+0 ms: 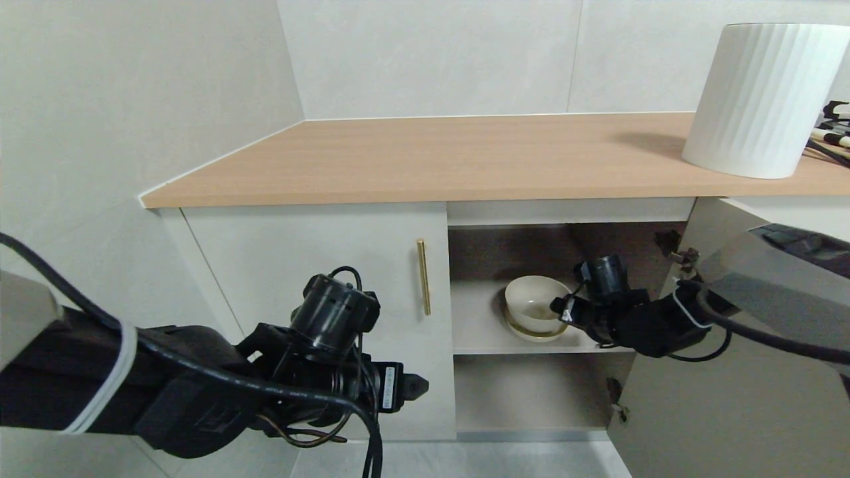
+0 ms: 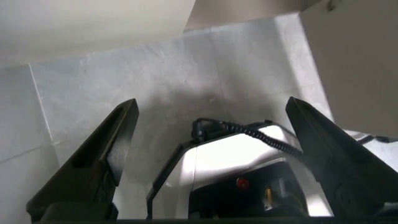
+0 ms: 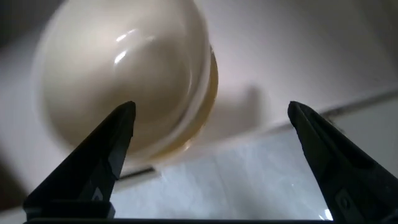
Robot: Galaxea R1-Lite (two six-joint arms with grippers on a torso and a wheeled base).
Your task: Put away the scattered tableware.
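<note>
A cream bowl [image 1: 533, 307] [image 3: 124, 74] rests on a gold-rimmed dish [image 1: 531, 330] on the middle shelf [image 1: 478, 325] of the open cabinet. My right gripper [image 1: 561, 312] [image 3: 210, 111] is at the cabinet opening, just right of the bowl. It is open, and the bowl lies beyond its fingertips, not between them. My left gripper [image 1: 417, 386] [image 2: 211, 106] hangs low in front of the shut left cabinet door [image 1: 319, 245]. It is open and holds nothing, with the tiled floor beneath it.
The right cabinet door [image 1: 697, 398] stands swung open beside my right arm. A gold handle [image 1: 423, 275] is on the shut door. On the wooden counter [image 1: 431, 159] stands a white ribbed container [image 1: 764, 99], with several utensils [image 1: 833, 133] at the far right.
</note>
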